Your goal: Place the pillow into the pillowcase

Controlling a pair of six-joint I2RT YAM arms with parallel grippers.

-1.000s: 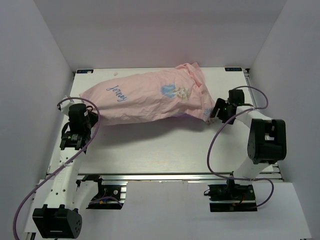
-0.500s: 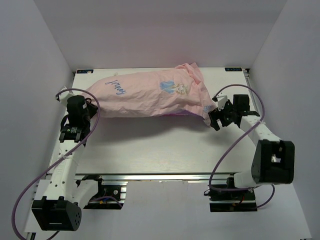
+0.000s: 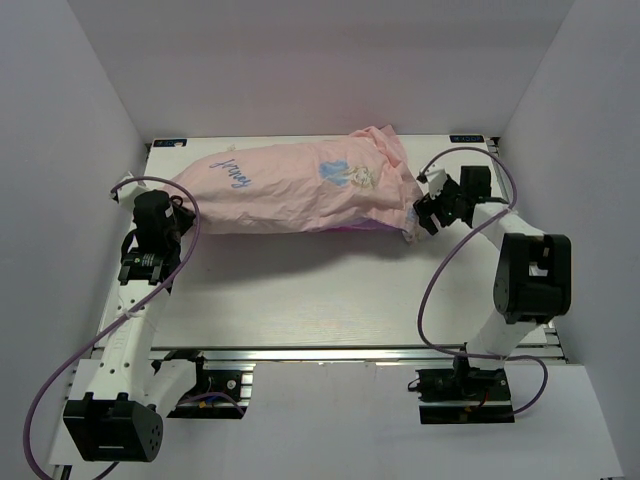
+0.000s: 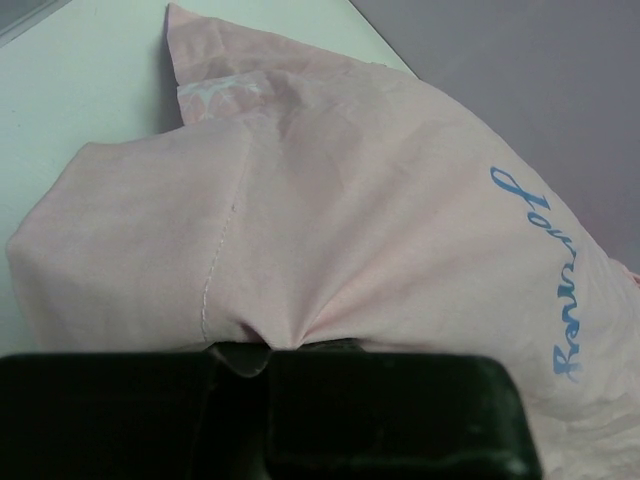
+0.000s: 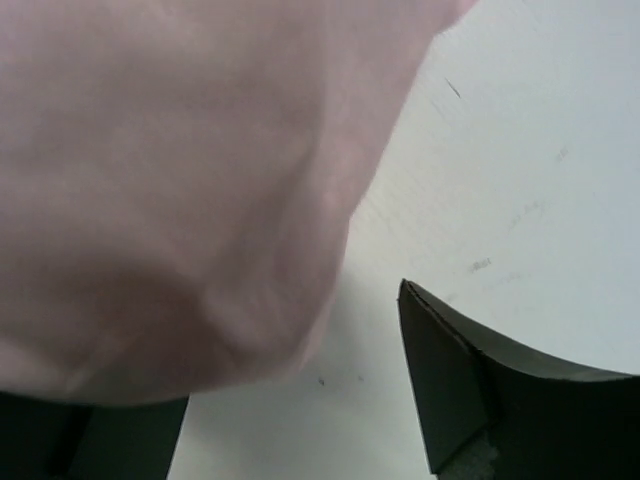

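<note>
The pillowcase (image 3: pixel 290 195) lies across the far half of the desk (image 3: pixel 300 300), pale pink face up, with its long axis running left to right. It is plump along its full length, which indicates that the pillow is inside. No white fabric of the pillow is visible in any view.

The left end effector (image 3: pixel 168 210) is closed on a gathered fold at the left end of the case. The left wrist view shows cloth puckering into the clamped fingers. The right end effector (image 3: pixel 422 215) stands wide and holds nothing. It sits at the right end of the case. In the right wrist view, pink cloth overlaps one finger and bare desk shows between the two.

The loose, bunched cloth at the far right corner is probably the mouth. That end lies just beside the right end effector, so the right arm is the nearer one for any final tuck or tug along the long axis. The left grip would serve as the anchor.
</note>
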